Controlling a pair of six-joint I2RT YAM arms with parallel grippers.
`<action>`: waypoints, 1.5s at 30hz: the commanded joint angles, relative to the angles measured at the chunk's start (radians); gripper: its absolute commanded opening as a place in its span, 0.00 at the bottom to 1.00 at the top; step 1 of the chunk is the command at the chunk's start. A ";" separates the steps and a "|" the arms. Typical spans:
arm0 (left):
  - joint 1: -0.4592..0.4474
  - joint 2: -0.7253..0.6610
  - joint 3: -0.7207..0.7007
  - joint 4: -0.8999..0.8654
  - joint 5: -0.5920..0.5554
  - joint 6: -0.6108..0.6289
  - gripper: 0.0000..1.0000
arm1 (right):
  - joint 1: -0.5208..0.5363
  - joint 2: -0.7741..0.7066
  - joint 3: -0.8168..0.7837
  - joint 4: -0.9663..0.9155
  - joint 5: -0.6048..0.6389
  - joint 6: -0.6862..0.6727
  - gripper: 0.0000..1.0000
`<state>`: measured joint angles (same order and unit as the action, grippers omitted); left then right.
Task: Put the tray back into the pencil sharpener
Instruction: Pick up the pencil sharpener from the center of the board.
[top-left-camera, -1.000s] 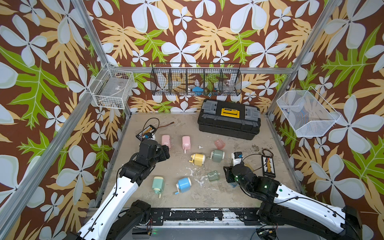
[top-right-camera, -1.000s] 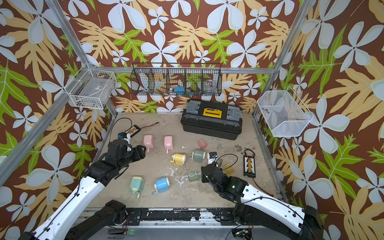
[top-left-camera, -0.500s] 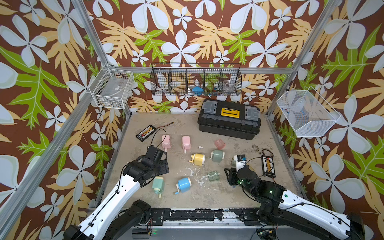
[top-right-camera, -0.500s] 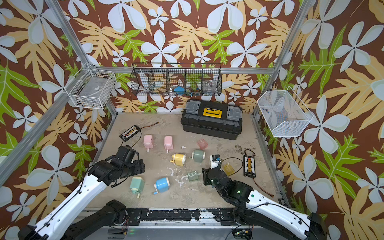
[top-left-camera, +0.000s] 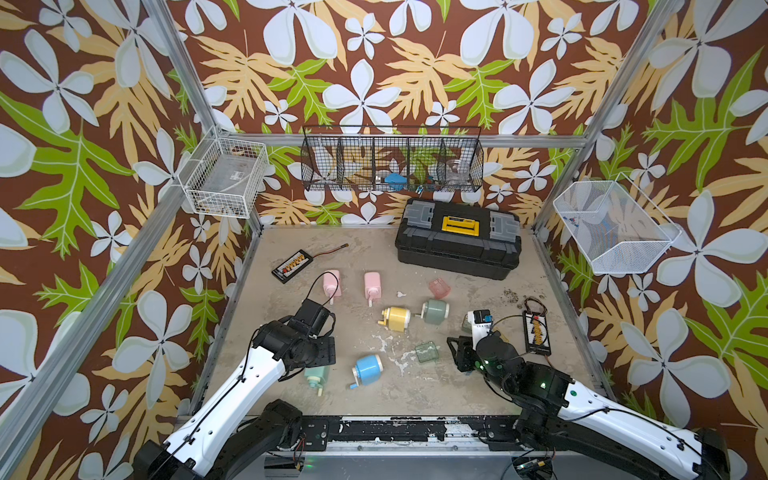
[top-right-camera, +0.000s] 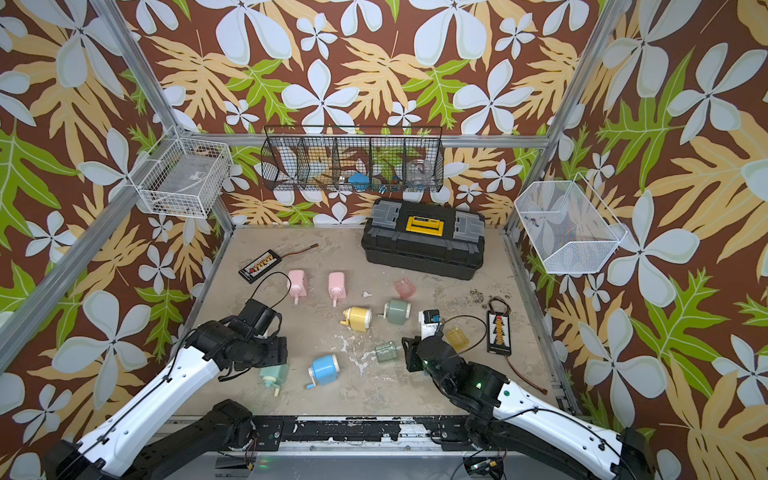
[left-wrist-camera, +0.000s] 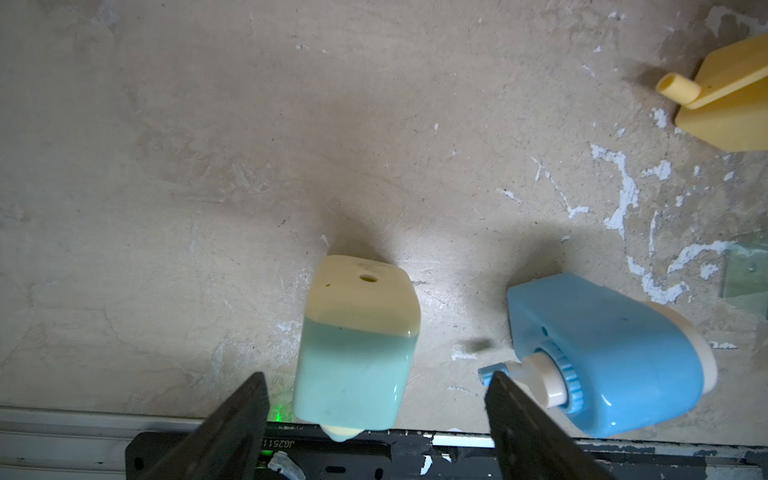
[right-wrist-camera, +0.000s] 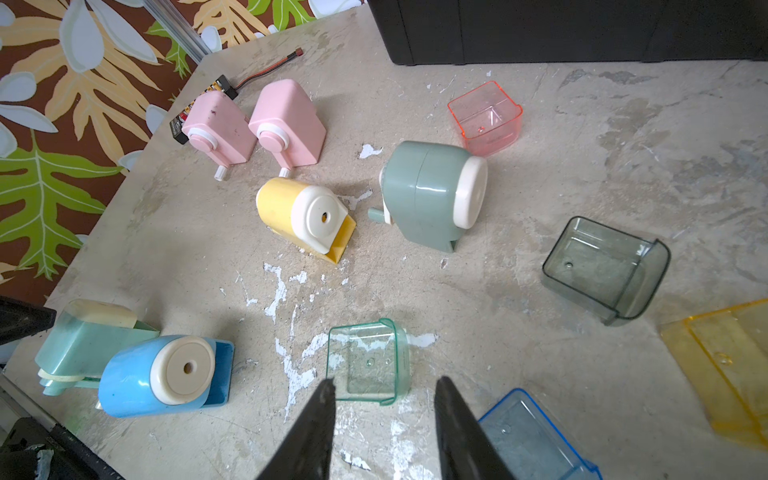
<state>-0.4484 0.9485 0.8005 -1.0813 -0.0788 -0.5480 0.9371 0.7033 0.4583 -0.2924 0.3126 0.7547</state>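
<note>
1. Bench (top-left-camera: 374, 257): six sharpeners and several loose clear trays are scattered on it. The pair in play sits toward the near edge.
2. Left gripper (left-wrist-camera: 376, 374): hangs over the mint sharpener (left-wrist-camera: 357, 345). Jaws are spread wide, one on each side of the body, with clear gaps and nothing gripped.
3. Right gripper (right-wrist-camera: 385, 380): jaws are apart and empty. The green tray (right-wrist-camera: 365, 361) sits just ahead of the fingertips, its near rim about level with them. No contact is visible.
4. Mint sharpener, in a top view (top-left-camera: 318, 374): lies on its side, partly under the left wrist. Its long axis runs from the cream front face to the crank, and the crank end points at the near rail.
5. Blue sharpener (left-wrist-camera: 602, 353): lies just beside the mint one, between it and the tray.
6. Green tray, in a top view (top-left-camera: 427, 352): rests open side up, well to the right of the mint sharpener. The right arm is clearly nearer to it and the left arm nearer to the sharpener.
7. Judgement: the tray must travel leftward past the blue sharpener.
8. Blue tray (right-wrist-camera: 528, 432): close beside the right gripper and could get nudged.
</note>
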 joint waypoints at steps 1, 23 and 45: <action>-0.010 0.021 -0.003 -0.008 0.004 0.010 0.85 | 0.001 -0.006 0.004 0.026 0.002 -0.003 0.41; -0.046 0.199 -0.030 0.023 0.009 -0.050 0.86 | 0.000 -0.062 -0.006 0.020 -0.023 -0.001 0.41; -0.046 0.221 -0.064 0.040 -0.045 -0.076 0.55 | 0.000 -0.090 -0.014 0.025 -0.035 -0.005 0.41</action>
<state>-0.4931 1.1759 0.7300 -1.0397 -0.1062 -0.6197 0.9371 0.6167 0.4461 -0.2928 0.2768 0.7544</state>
